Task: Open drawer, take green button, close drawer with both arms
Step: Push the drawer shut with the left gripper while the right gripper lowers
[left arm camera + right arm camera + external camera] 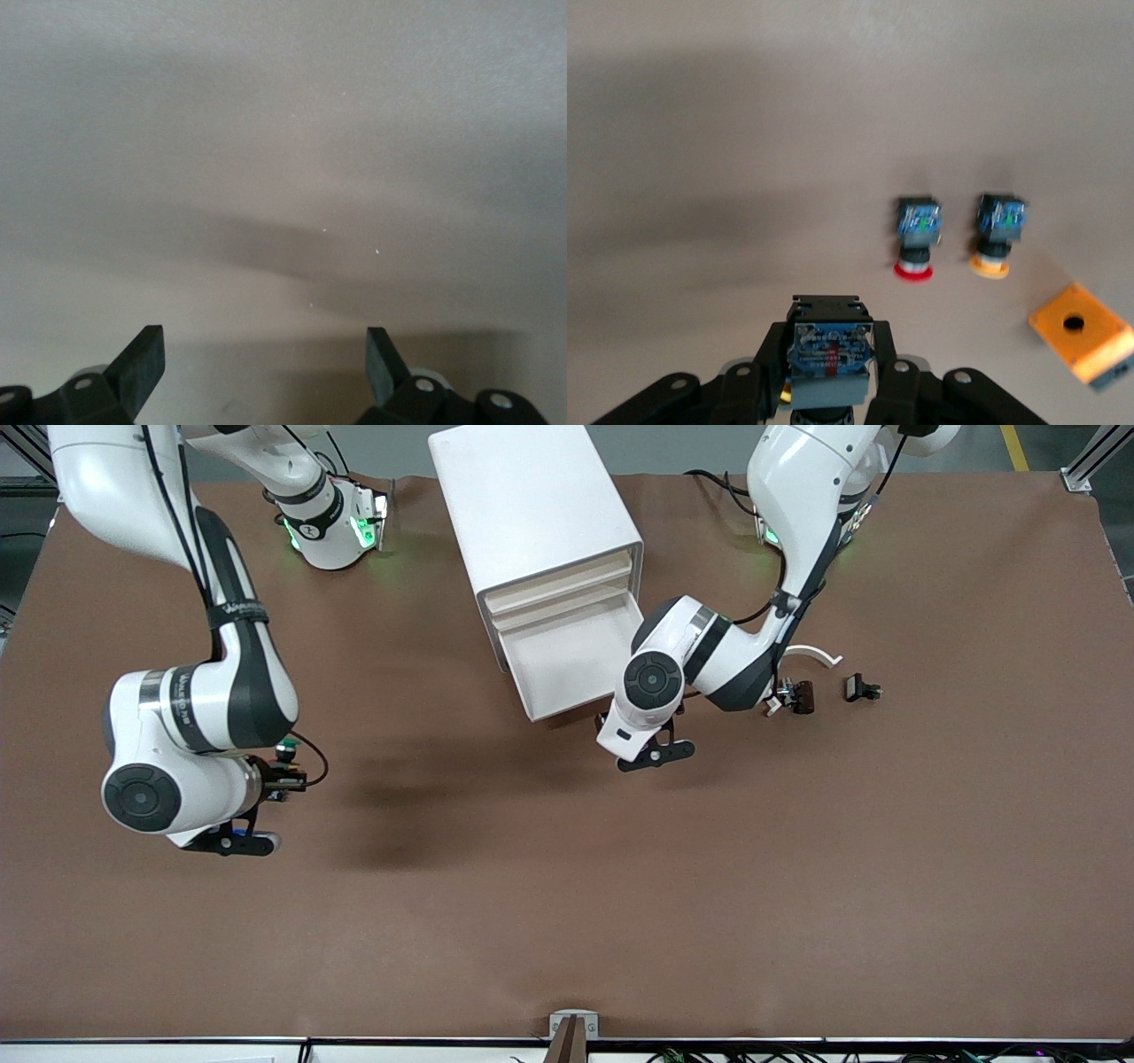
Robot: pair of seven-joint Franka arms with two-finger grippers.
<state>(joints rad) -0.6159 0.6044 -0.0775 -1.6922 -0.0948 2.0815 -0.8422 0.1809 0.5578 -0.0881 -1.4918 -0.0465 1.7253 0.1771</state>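
Right gripper [830, 376] fingers clamp the button [829, 354], blue base up; left gripper [264, 367] fingers spread.

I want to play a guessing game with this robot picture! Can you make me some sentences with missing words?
1. The right gripper is shut on the ____.
2. The left gripper is ____ and holds nothing.
3. The bottom drawer of the white cabinet is pulled ____.
4. The loose button beside the yellow-capped button has a ____ cap.

Missing words: button; open; open; red
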